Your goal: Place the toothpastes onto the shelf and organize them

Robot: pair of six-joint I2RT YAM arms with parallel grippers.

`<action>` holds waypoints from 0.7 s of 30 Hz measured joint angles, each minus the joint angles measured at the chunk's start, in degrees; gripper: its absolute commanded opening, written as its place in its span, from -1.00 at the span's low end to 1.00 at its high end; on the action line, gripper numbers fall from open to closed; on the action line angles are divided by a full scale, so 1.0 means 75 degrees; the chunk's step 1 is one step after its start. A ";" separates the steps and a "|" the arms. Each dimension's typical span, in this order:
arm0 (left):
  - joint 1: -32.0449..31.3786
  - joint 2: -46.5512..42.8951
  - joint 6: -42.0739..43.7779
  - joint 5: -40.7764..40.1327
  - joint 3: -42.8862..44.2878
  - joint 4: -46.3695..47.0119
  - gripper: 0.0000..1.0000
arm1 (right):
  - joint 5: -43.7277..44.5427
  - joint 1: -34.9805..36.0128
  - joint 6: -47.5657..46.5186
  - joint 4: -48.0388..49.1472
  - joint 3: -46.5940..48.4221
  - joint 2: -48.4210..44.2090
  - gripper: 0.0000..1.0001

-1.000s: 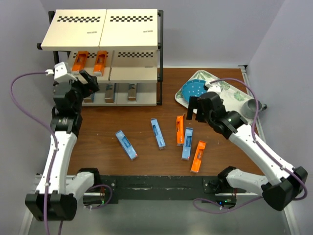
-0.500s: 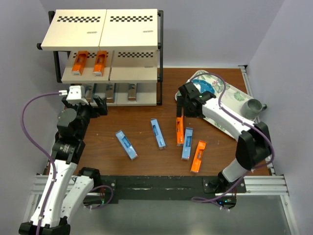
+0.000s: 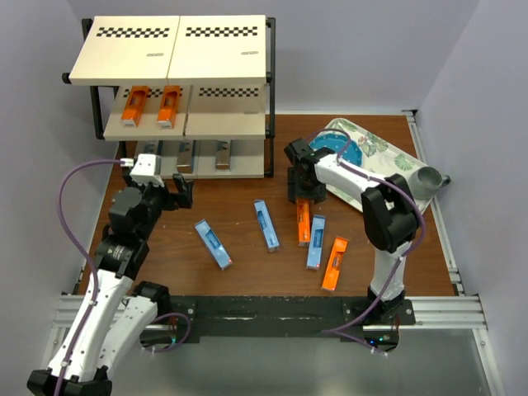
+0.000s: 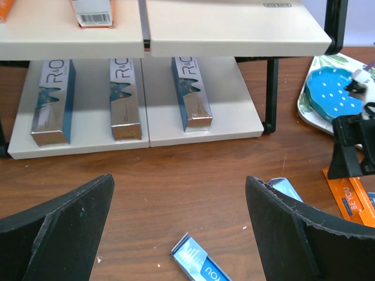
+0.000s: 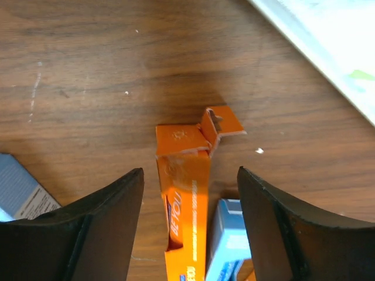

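Right gripper (image 5: 190, 202) hangs spread open, fingers either side of the orange "BE YOU" toothpaste carton (image 5: 183, 161) on the wood table (image 3: 239, 210), in front of the black-framed cream shelf (image 3: 223, 54). Left gripper (image 4: 179, 193) is wide open too, empty, facing silver "R·O" cartons (image 4: 126, 99) on its bottom board.

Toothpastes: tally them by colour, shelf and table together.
Orange toothpastes: 4, two on the shelf, two on the table
Light blue toothpastes: 3, all on the table
Silver-grey toothpastes: 3, all on the shelf's bottom tier
Total: 10
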 measured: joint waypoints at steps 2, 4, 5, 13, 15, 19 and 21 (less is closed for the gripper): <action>-0.0093 0.0006 0.0000 0.0038 -0.0047 0.0009 0.99 | -0.0055 0.0000 0.0044 0.0006 0.0020 0.0192 0.23; -0.0187 0.0009 0.0000 0.0052 -0.0105 0.0003 0.99 | -0.0073 0.0000 0.0090 0.0003 0.0020 0.0376 0.15; -0.0248 0.0015 -0.0003 0.0061 -0.0140 0.0003 0.99 | -0.0079 0.0000 0.0099 0.0009 0.0020 0.0446 0.13; -0.0434 0.0058 -0.0029 0.0233 -0.0414 0.0108 0.99 | -0.0082 0.0067 0.0108 0.0052 0.0085 0.0641 -0.05; -0.0466 0.0082 -0.0076 0.0323 -0.0463 0.0134 1.00 | -0.0052 0.0108 0.0096 0.0038 0.0119 0.0664 -0.15; -0.0495 0.0219 -0.0265 0.0685 -0.0551 0.0219 0.99 | -0.0058 0.0149 0.0090 0.0082 0.0119 0.0664 -0.25; -0.0510 0.0303 -0.0420 0.0895 -0.0627 0.0300 1.00 | -0.0108 0.0146 0.0082 0.0152 0.0096 0.0644 -0.30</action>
